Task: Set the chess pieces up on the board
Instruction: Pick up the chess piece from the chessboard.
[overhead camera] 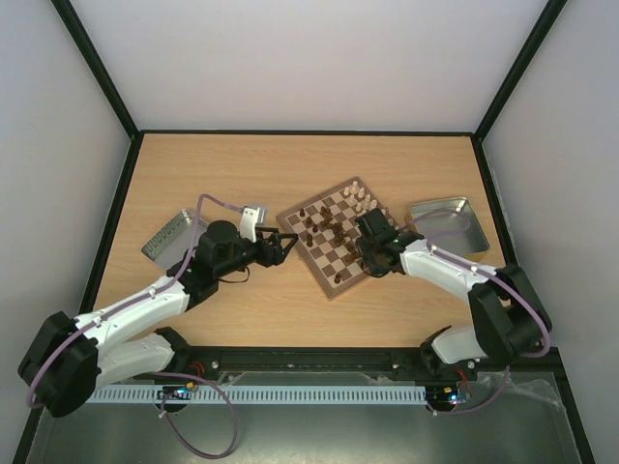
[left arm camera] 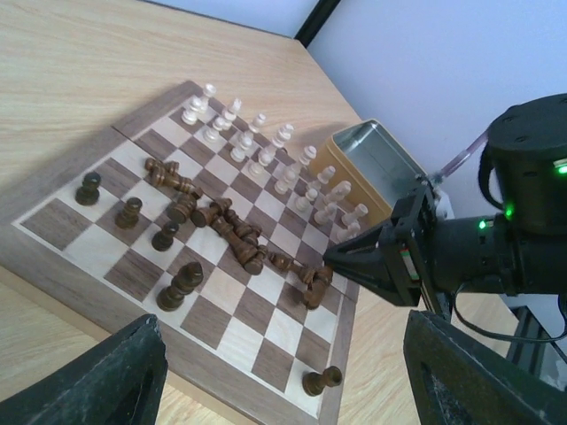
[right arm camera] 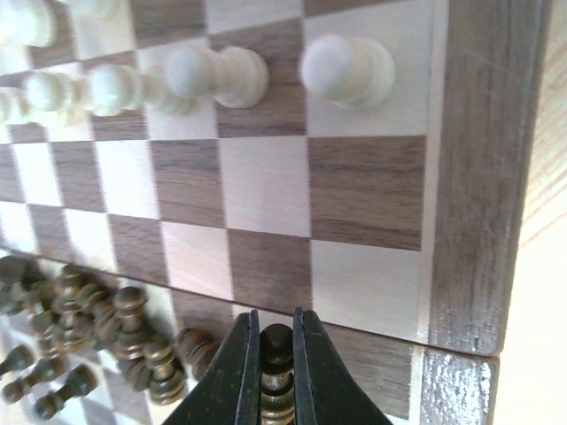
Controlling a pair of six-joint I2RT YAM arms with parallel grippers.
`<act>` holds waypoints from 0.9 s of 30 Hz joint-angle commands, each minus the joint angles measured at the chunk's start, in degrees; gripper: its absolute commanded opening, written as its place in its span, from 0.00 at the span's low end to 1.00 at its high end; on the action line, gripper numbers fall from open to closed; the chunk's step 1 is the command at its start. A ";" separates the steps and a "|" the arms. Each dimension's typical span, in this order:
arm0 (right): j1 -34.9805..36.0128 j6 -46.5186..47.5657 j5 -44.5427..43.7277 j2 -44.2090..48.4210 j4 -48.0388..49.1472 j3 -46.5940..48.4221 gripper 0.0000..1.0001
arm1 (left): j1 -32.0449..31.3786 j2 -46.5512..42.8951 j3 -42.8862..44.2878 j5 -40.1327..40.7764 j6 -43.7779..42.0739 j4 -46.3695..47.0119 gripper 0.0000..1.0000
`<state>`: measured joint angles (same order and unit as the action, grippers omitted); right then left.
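Observation:
The board (overhead camera: 340, 274) lies at mid-table, turned diagonally. Cream-white pieces (left arm camera: 266, 155) stand in two rows along its far side. Dark brown pieces (left arm camera: 221, 226) lie in a heap at the middle, and a few dark ones (left arm camera: 130, 212) stand near the near side. One dark piece (left arm camera: 321, 381) stands at the near corner. My right gripper (right arm camera: 275, 320) is shut on a dark piece (right arm camera: 276, 354) over the board's edge squares; it also shows in the top view (overhead camera: 372, 253). My left gripper (overhead camera: 287, 244) is open and empty beside the board's left edge.
A grey tin (overhead camera: 179, 235) lies left of my left arm. A gold-rimmed tin (overhead camera: 445, 224) lies right of the board, also seen in the left wrist view (left arm camera: 376, 159). Black frame posts border the table.

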<state>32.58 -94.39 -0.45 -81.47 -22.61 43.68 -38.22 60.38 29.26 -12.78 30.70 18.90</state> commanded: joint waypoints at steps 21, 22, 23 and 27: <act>-0.39 15.56 -3.37 19.07 20.02 -11.44 0.02 | -6.74 21.19 14.33 -7.53 6.52 5.91 0.68; -0.41 14.55 -2.49 19.00 19.94 -11.45 0.02 | -7.00 22.26 15.28 -7.60 6.22 5.56 0.66; -0.48 13.59 -1.49 18.98 20.06 -11.61 0.02 | -7.30 23.71 16.24 -7.54 6.05 5.38 0.65; -1.16 9.34 3.17 19.07 21.51 -12.56 0.02 | -8.12 27.73 18.38 -7.99 5.86 5.70 0.60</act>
<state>32.23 -80.31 -0.99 -63.20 -2.66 31.94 -45.54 85.03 45.39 -20.80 38.02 25.02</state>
